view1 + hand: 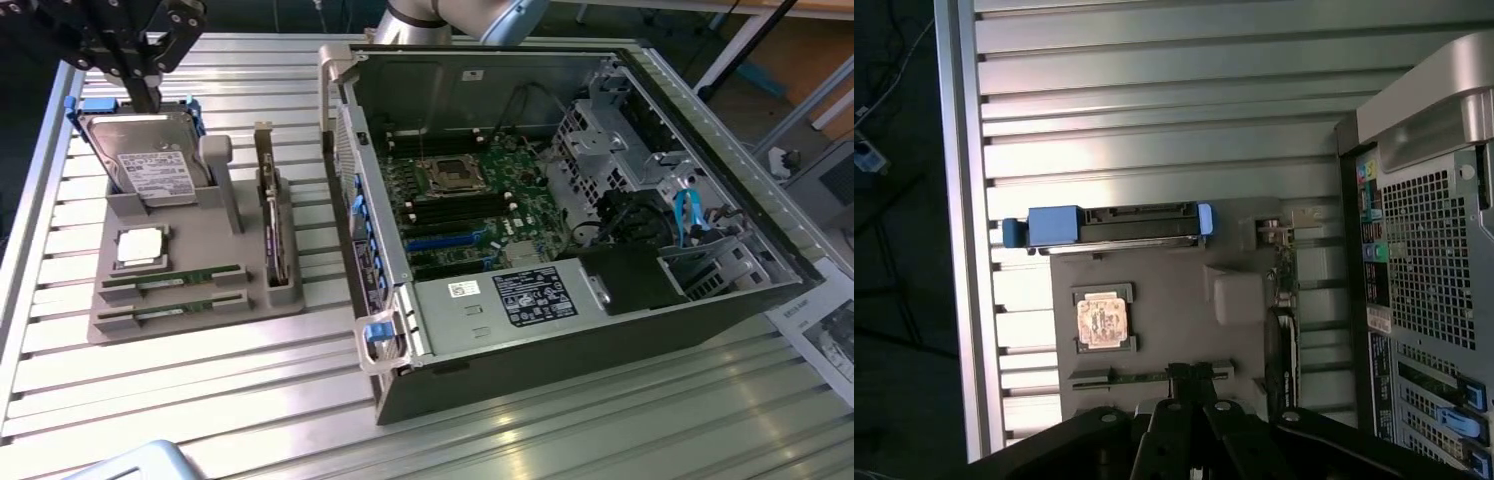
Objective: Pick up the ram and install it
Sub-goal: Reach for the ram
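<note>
Pressed together with nothing between its fingers, the gripper [144, 100] hangs at the far end of the grey parts tray [200, 252], on the exterior view's left, above the hard drive [154, 165] in its blue bracket. In the wrist view the closed fingertips [1190, 378] point down toward one ram stick [1139, 377] standing in its slot; I cannot say which of the two it is.

Both ram sticks stand on edge in the near end of the tray, the farther ram [174, 277] and the nearer ram [171, 313] side by side, well below and apart from the gripper. Just beyond them sits the silver CPU [140, 247], and to the exterior view's right of it the dark expansion card [274, 235] stands on edge.

Judging by this, nothing of the task is done: no stick has been lifted, and the whole pick and install is left.

Further to the exterior view's right lies the open computer case [534, 345] on the slatted table [534, 430], its motherboard [467, 190] exposed. The memory slots [461, 212] read as dark bars — whether they are empty is hard to make out. The gripper's upper body is cut off at the frame edge, and the arm's own bulk hides part of the tray in the wrist view.
</note>
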Controlling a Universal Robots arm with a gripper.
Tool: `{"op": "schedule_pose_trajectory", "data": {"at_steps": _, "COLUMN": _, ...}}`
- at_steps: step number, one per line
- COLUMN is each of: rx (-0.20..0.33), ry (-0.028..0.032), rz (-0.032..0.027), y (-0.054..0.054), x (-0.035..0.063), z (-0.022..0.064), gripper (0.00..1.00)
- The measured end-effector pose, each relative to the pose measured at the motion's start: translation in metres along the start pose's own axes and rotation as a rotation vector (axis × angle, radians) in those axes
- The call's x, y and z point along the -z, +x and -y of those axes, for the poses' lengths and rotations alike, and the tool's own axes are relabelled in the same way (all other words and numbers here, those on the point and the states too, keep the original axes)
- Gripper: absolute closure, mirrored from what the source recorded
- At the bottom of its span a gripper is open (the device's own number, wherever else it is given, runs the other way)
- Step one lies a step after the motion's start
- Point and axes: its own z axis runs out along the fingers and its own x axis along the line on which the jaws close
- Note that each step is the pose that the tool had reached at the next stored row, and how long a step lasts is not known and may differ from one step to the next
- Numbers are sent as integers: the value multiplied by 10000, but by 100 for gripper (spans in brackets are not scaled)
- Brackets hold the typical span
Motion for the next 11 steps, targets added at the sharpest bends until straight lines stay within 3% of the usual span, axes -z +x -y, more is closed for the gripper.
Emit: {"op": "schedule_pose_trajectory", "data": {"at_steps": 11, "rx": -1, "ry": 0, "rz": 1, "y": 26, "x": 0, "z": 5, "gripper": 90}}
